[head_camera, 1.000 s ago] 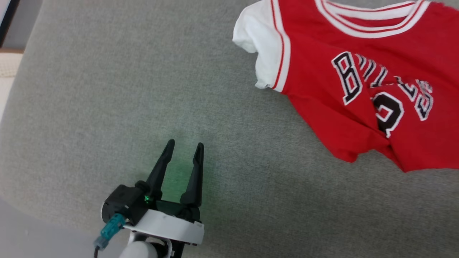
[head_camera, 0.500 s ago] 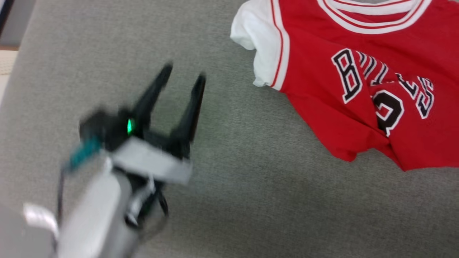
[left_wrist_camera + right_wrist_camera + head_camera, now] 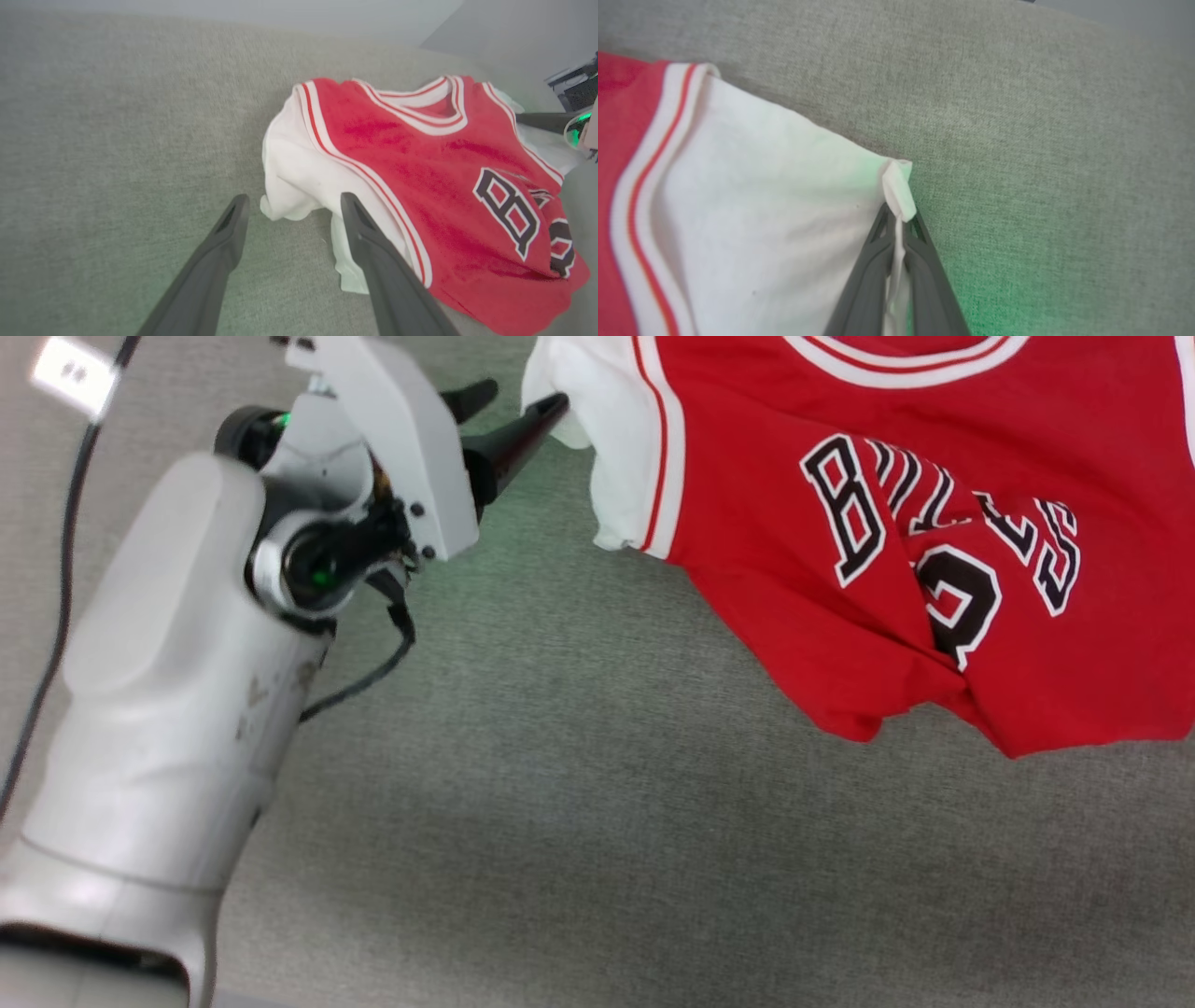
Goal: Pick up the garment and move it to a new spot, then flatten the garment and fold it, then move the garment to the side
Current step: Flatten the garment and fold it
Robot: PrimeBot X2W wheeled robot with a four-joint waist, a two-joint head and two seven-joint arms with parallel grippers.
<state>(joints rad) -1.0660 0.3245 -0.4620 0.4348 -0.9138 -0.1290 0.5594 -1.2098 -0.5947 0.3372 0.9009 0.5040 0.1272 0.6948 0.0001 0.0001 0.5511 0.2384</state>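
Beside the garment's [image 3: 794,523] left sleeve [image 3: 607,457] the left gripper [image 3: 523,398] hovers with its jaws apart, tips right at the white edge; whether they touch it I cannot tell. Over at the opposite sleeve [image 3: 784,210], the right gripper [image 3: 899,217] has its jaws pinched together on just the very corner of the cloth.

That's what worries me. So small a bite could slide free once the shirt's weight comes onto it, and that side would drop. On the left, if the jaws close where they stand, they may catch only the top layer, or nothing, and a lopsided lift would bunch the cloth worse.

The garment lies face up on the grey upholstered surface [image 3: 560,803]. It is red with white sleeves, a striped collar [image 3: 906,364] and black, white-edged lettering [image 3: 934,541]. A crease runs through the lettering toward the lower hem [image 3: 859,728], which is rumpled rather than flat.
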